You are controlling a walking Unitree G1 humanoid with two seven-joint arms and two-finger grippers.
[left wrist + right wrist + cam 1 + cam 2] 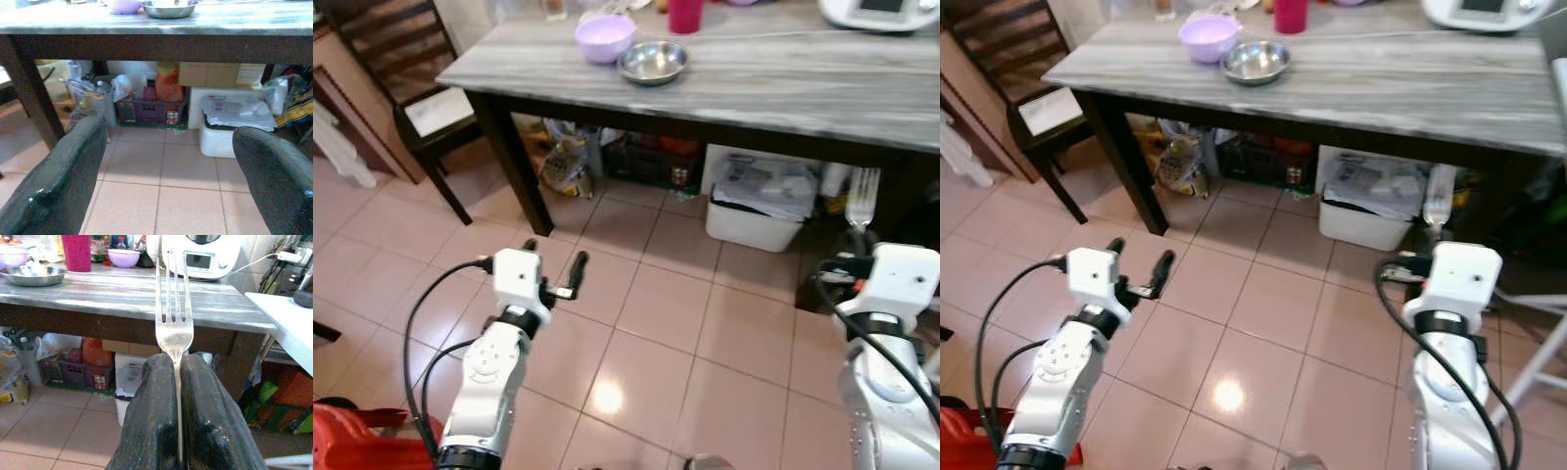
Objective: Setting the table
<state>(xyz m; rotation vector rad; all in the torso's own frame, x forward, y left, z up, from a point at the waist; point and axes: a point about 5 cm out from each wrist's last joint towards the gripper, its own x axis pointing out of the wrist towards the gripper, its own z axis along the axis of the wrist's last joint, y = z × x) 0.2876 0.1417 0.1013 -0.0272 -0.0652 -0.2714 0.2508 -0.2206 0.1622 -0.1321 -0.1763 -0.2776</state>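
Right claw: clamped on fork, tines up. Left claw: wide open, empty. Advice: lift above desk edge, lay fork flat beside steel bowl.

No readable text, labels, brands or numbers anywhere.
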